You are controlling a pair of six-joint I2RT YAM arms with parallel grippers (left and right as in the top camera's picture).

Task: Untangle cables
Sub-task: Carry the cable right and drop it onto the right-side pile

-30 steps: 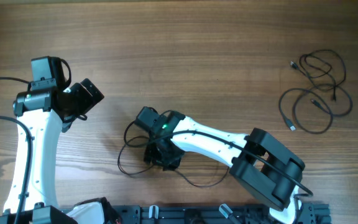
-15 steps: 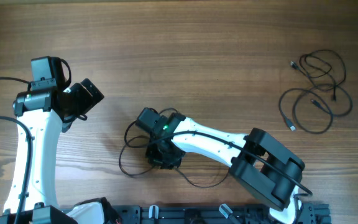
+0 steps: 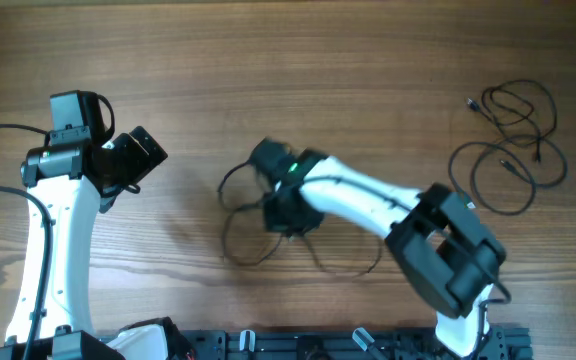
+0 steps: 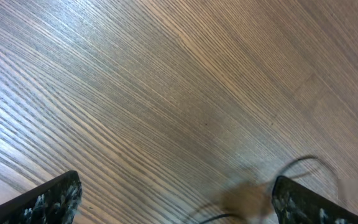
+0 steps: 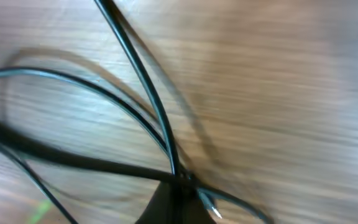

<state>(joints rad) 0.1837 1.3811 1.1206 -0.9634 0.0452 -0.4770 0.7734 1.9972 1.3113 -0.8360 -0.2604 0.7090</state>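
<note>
A tangle of thin black cables (image 3: 248, 225) lies in loose loops at the table's middle. My right gripper (image 3: 286, 212) is shut on it and holds strands off the wood. In the right wrist view the strands (image 5: 135, 68) run into the closed fingers (image 5: 178, 186), with a silvery plug tip (image 5: 213, 213) beside them. More black cables (image 3: 508, 140) lie in loops at the far right. My left gripper (image 4: 176, 199) is open and empty above bare wood, left of the tangle; a cable loop (image 4: 306, 162) shows at its right finger.
The left arm (image 3: 58, 190) stands at the table's left side. The right arm's white link (image 3: 368, 205) reaches across the middle from its base at the front right. A dark rail (image 3: 348, 345) runs along the front edge.
My right gripper has moved toward the far side and a little to the right with the tangle, dragging its loops along. The left arm has not moved.
</note>
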